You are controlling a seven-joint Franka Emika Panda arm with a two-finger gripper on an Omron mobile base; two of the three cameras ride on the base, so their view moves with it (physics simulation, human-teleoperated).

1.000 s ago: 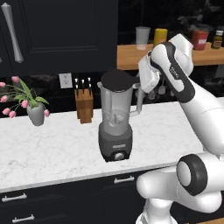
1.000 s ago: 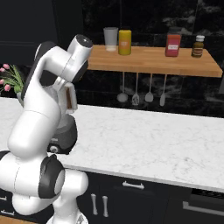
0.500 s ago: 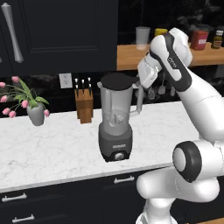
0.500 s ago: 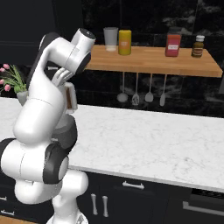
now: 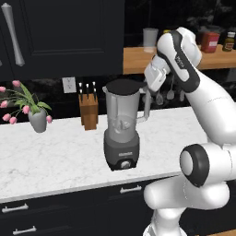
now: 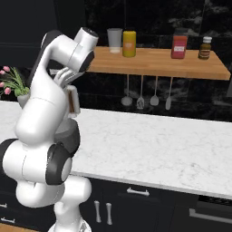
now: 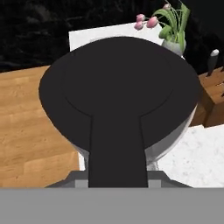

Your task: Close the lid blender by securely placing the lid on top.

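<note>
The flat round matte-black lid point(image 5: 122, 85) is now seen resting on the tall clear grey-tinted blender point(image 5: 121, 130) at the white marble tabletop's point(image 5: 60, 156) near edge — the pincer point(image 5: 148, 85), drawn leftward since earlier, is clamped on its tab, so only pressing it down level and release seem left.

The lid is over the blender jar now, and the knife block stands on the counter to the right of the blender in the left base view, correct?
Not quite. The lid is over the blender jar, but in the left base view the knife block stands on the counter to the left of the blender, between it and the flower vase.
</note>
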